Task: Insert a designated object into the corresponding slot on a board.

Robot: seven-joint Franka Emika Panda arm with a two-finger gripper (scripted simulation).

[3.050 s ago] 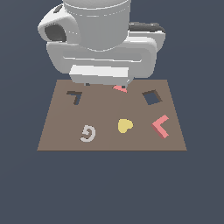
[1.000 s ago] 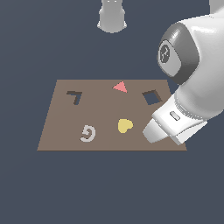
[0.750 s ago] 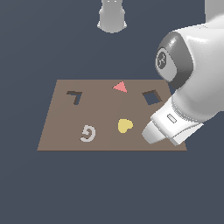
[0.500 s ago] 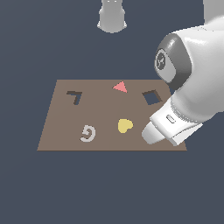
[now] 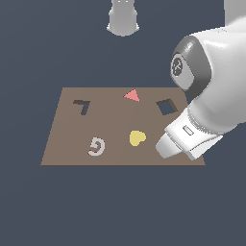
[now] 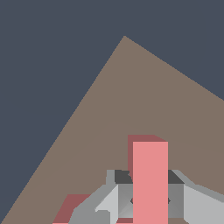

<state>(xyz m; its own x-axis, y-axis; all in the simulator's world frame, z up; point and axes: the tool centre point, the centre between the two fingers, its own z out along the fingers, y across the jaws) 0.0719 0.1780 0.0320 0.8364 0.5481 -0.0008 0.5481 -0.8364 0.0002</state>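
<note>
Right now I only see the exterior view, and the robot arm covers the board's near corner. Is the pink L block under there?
Observer: Yes, the wrist view shows the pink L block between the fingers of the hand.
Operator: Gripped?
Observer: The fingers sit close on both sides of one leg of it; I cannot confirm contact.
Operator: What's around it?
Observer: Bare board, with one of its corners in sight beyond.

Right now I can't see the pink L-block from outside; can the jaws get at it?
Probably yes: in the wrist view the pink L-block stands between the jaws, nothing between them and it.
</note>
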